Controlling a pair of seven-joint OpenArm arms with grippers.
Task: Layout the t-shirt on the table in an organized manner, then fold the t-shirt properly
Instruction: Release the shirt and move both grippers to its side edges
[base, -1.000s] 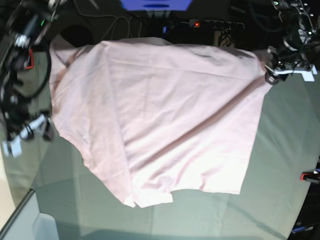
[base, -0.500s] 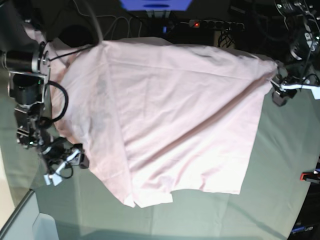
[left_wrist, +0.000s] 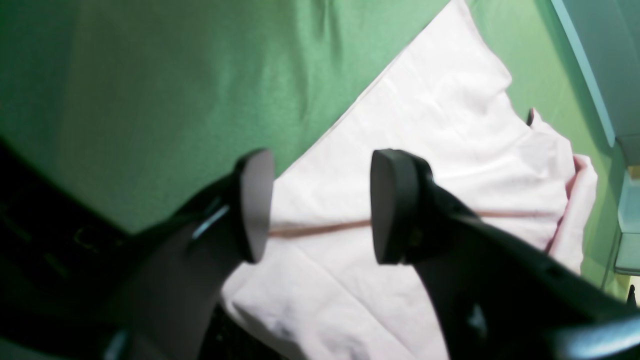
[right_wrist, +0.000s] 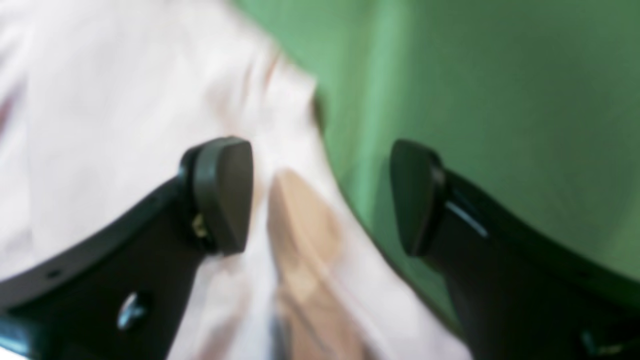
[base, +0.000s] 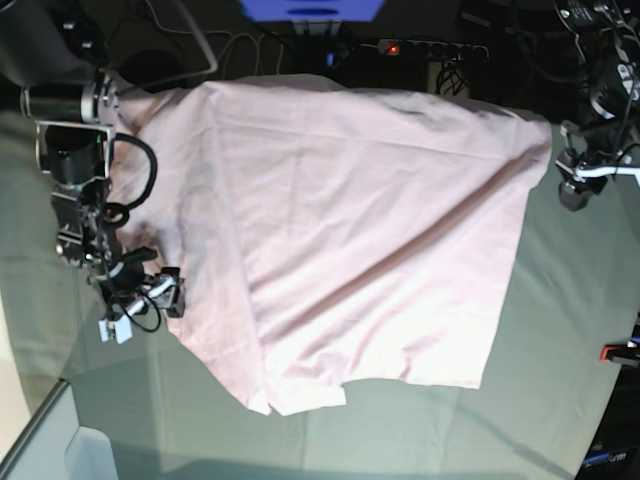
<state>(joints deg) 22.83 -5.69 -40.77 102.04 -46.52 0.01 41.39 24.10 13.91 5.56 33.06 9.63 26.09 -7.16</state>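
We are finding the t-shirt (base: 350, 230) lying spread over the far and middle part of the desk (base: 560, 330), plain pale pink side up, creased in long diagonal ridges, with one sleeve-like flap reaching toward the near edge. No lettering is showing in any view.

We are observing the right gripper (base: 140, 305) at the shirt's edge on the base view's left, its arm hanging down from the upper left corner with the wrist bent toward the cloth. Its fingers (right_wrist: 222, 192) are standing wide apart, straddling the shirt's border: one dark pad over pink cloth, the other over green desk covering. Nothing is clamped between them. That wrist view is blurring badly, and a tan patch under the fingers cannot be identified.

We are observing the left gripper (base: 575, 185) just beside the shirt's far corner on the base view's right. Its fingers (left_wrist: 255, 205) are standing apart with nothing between them, poised above the cloth; whether they are touching it we cannot tell.

The left wrist view is showing a thin brownish line crossing the fabric, which the base view is also showing. The base view alone is showing a red-and-black clamp (base: 618, 352) at the desk's right edge.
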